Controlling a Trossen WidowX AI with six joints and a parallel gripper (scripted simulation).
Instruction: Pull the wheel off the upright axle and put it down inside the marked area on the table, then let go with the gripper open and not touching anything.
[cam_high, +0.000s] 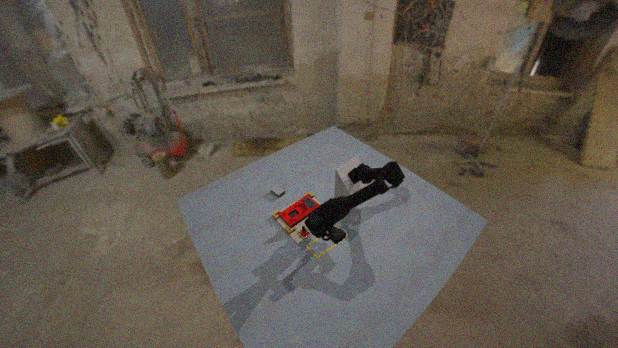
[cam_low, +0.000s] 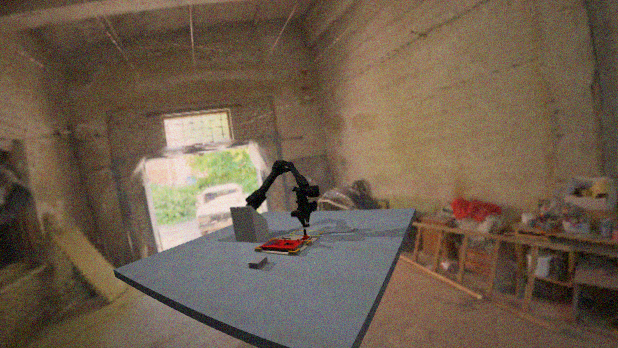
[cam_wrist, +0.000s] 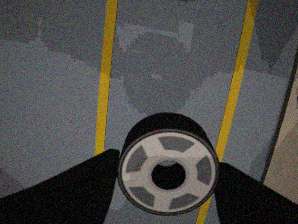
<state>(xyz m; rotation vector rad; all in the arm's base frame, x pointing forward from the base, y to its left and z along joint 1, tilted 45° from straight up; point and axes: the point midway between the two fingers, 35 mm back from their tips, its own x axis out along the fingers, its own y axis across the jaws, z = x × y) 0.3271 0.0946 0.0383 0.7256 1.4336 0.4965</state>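
While clenched around one wheel (cam_high: 338, 235) (cam_wrist: 168, 171), with jaws partly open at its width, touching its rim from opposite sides with two fingers. In the end effector (cam_high: 328, 234) (cam_low: 306, 220) (cam_wrist: 166, 165): nothing but that wheel, with one central hole and five dark recesses in its pale face. Held above the worktop (cam_high: 400, 250) (cam_low: 300, 300) (cam_wrist: 50, 100), off the axle and not yet released.

Below the end effector: one marked area (cam_high: 318, 257) (cam_wrist: 103, 100), with two yellow strips passing either side of the wheel in the wrist view. Beneath the wheel too, a dark shadow on the worktop.

Just beside the end effector in the top view: one upright axle (cam_high: 304, 231) (cam_low: 305, 233), bare, on a small red foot. Farther from the end effector, past the axle: one red panel (cam_high: 298, 210) (cam_low: 281, 244). Well apart from the end effector, beyond the panel: one small grey block (cam_high: 277, 191) (cam_low: 258, 263).
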